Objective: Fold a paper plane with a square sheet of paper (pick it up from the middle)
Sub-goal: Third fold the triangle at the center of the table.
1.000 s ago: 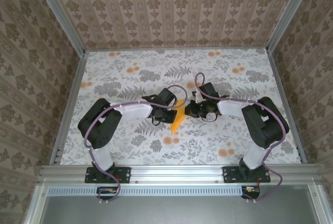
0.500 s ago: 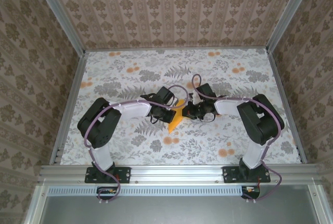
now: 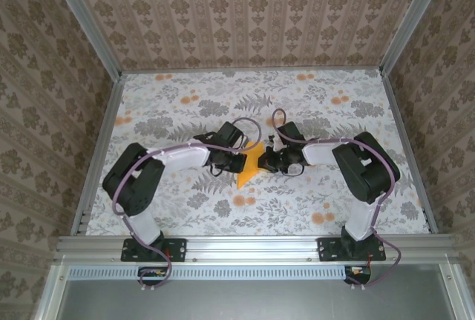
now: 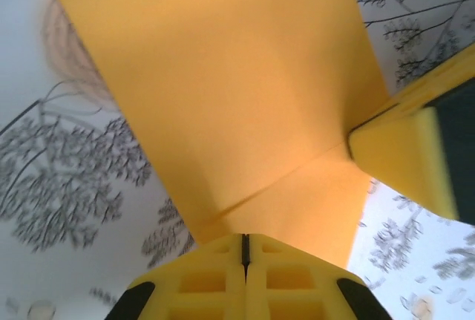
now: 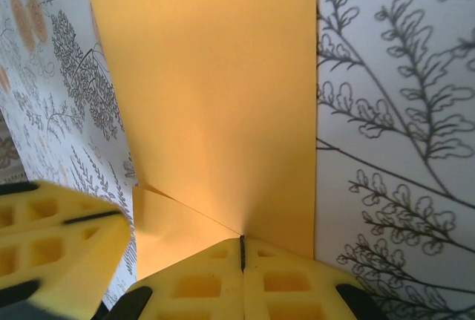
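Note:
The square sheet of paper (image 3: 249, 171) is bright orange-yellow and folded into a pointed, dart-like shape whose tip points to the near left. It is held just above the middle of the table between both grippers. My left gripper (image 3: 242, 162) is shut on its left side, my right gripper (image 3: 266, 161) on its right. In the left wrist view the paper (image 4: 223, 90) spreads away from my shut left gripper (image 4: 245, 240), with a crease running to the jaw tips and a right finger (image 4: 401, 160) beside it. In the right wrist view the paper (image 5: 215, 97) has a crease meeting my shut right gripper (image 5: 242, 242).
A floral tablecloth (image 3: 312, 105) covers the table. Aluminium rails run along the left (image 3: 100, 149), right (image 3: 404, 149) and near (image 3: 252, 244) edges, with patterned walls behind. Both arms bend inward from their bases at the near edge.
Both grippers have shifted a little to the left. The paper between them looks about the same, its tip still pointing toward the near left.

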`<state>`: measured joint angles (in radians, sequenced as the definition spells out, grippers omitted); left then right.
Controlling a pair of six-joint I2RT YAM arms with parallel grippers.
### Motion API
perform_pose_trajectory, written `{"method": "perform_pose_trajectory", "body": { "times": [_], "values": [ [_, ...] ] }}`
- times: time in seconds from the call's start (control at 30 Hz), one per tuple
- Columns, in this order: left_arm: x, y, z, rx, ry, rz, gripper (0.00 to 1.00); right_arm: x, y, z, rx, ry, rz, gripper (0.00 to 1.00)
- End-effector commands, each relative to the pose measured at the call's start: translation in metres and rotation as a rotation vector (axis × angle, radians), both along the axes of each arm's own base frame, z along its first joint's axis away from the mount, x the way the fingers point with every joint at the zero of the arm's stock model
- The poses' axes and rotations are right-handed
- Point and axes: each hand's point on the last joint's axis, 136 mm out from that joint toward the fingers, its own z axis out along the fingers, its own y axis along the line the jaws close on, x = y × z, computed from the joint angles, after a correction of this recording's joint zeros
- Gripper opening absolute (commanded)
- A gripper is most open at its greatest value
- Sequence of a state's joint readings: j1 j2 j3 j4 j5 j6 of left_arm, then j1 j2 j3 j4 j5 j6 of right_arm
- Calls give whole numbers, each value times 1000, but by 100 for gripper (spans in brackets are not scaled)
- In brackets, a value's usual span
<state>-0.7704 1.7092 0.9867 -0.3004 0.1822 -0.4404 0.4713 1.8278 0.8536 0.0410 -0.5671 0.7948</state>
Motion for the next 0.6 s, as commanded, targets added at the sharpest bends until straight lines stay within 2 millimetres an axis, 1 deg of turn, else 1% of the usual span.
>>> {"method": "perform_pose_trajectory", "body": {
  "times": [0.0, 0.07, 0.2, 0.3, 0.37, 0.43, 0.57],
  "values": [
    [-4, 1, 23, -118, 21, 191, 7, -16, -10, -20, -82, 85, -119, 6],
    [-11, -1, 28, -176, 23, 267, 9, -20, -12, -20, -104, 94, -183, 6],
    [-27, -7, 30, -242, 18, 349, 9, -25, -5, -18, -124, 102, -257, 6],
    [-31, -9, 21, -288, 38, 403, 5, -26, -1, -20, -125, 118, -298, 6],
    [-32, -3, 10, -279, 53, 449, 1, -27, -2, -22, -126, 127, -321, 5],
    [-34, 2, 2, -273, 62, 476, 0, -28, -4, -24, -131, 133, -333, 5],
    [-36, 8, -5, -257, 62, 497, 0, -29, -5, -27, -136, 137, -336, 5]
  ]
}}
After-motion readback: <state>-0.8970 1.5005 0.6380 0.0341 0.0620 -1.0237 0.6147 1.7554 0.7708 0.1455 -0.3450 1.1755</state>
